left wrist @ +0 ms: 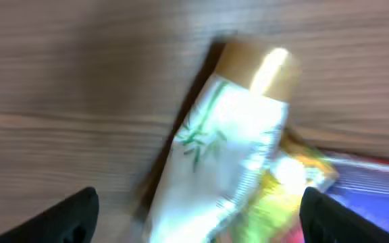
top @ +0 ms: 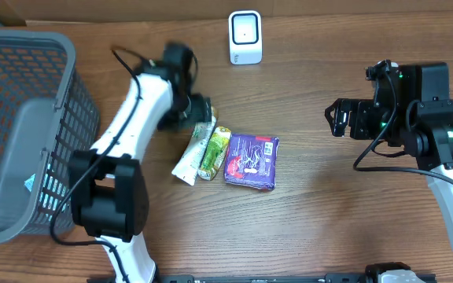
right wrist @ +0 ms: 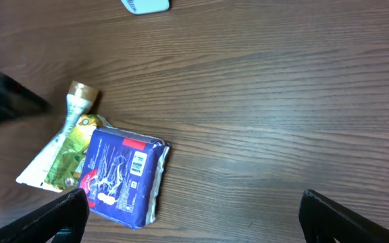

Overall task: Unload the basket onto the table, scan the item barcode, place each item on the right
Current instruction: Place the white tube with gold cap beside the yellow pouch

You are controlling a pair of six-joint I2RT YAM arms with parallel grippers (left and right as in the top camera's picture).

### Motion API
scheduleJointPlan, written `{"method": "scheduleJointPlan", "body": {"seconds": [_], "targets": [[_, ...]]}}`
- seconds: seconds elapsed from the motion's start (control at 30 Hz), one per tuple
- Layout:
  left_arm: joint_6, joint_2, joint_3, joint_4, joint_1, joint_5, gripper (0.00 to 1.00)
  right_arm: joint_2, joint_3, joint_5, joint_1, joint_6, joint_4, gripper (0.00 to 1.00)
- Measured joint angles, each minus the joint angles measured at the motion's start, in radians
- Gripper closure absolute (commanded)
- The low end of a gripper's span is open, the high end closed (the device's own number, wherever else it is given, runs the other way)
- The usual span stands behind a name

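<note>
The right wrist and overhead views show a small barcode on the glossy blue packet. The left wrist view, blurred, shows a soft white tube with a gold cap lying on the wood-grain table, under the left gripper, fingers spread, holding nothing. The right gripper is also spread wide, empty.

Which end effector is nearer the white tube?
Left. The left end effector hovers over the white tube's capped end; the right end effector stands far off, beyond the purple packet.
</note>
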Motion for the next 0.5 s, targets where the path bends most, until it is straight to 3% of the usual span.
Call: {"method": "scheduleJointPlan", "body": {"seconds": [0.3, 0.5], "targets": [[0.023, -0.024, 0.713, -0.440, 0.155, -0.077, 0.00, 0.000, 0.000, 0.000, 0.000, -0.001, 0.000, 0.00], [0.026, -0.129, 0.916, -0.562, 0.389, -0.132, 0.00, 0.000, 0.000, 0.000, 0.000, 0.000, -0.001, 0.00]]}}
